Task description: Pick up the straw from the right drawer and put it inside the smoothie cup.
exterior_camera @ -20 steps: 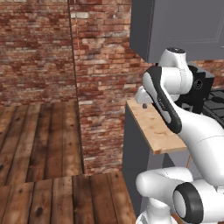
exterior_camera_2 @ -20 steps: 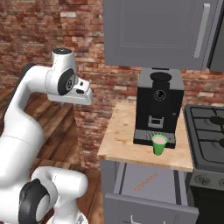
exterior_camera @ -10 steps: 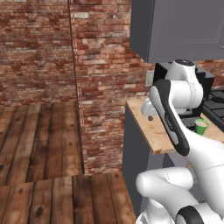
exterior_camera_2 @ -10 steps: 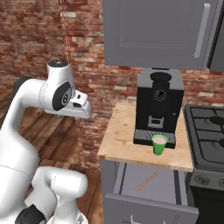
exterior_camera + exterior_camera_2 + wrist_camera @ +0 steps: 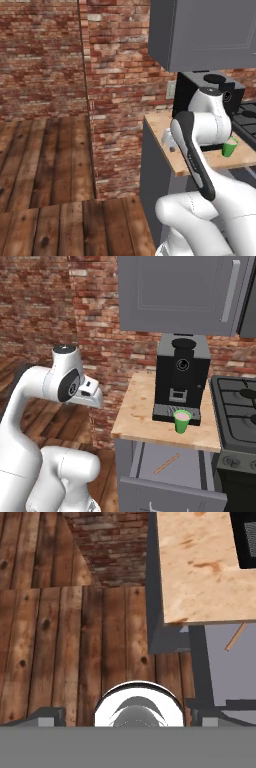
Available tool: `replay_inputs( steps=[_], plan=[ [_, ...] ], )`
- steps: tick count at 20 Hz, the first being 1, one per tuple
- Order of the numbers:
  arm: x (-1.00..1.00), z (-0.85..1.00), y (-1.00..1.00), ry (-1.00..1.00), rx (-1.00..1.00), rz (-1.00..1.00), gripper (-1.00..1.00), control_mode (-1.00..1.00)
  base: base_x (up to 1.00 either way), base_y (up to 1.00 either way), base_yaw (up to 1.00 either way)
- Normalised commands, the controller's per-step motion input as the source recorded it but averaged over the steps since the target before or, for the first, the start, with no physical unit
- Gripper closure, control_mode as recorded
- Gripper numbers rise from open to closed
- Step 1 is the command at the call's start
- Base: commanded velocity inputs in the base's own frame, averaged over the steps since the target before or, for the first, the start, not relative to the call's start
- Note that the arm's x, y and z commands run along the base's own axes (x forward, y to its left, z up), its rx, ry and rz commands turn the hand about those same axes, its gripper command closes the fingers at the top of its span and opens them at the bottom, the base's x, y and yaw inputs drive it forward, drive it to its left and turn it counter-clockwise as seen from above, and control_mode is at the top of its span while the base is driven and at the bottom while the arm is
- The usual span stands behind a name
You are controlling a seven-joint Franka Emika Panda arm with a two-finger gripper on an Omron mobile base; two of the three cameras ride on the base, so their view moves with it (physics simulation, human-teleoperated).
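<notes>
So you've got the smoothie cup [image 5: 182,421] sitting on the counter [image 5: 145,413] right in front of the coffee machine [image 5: 181,378], with the stove [image 5: 240,411] just to the right. Below the counter, the right drawer [image 5: 170,491] is pulled out and the straw [image 5: 166,463] lies at a slant inside it. The wall cabinet [image 5: 175,293] hangs above the machine.

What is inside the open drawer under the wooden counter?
A thin orange straw lies slanted on the floor of the drawer, by itself. The counter hangs over the back of the drawer, so anything there is hidden.
</notes>
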Motion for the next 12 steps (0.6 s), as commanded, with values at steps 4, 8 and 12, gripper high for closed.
replay_inputs(
  steps=[4, 8, 12],
  plan=[
    [-0.05, -0.38, 0.04, 0.0, -0.01, -0.06, -1.0, -1.0, 0.0, 0.0, 0.0],
    [0.0, 0.0, 0.0, 0.0, 0.0, 0.0, -1.0, 1.0, -0.31, 0.17, -0.11],
    [0.0, 0.0, 0.0, 0.0, 0.0, 0.0, -1.0, 1.0, -0.46, 0.18, -0.13]
  ],
)
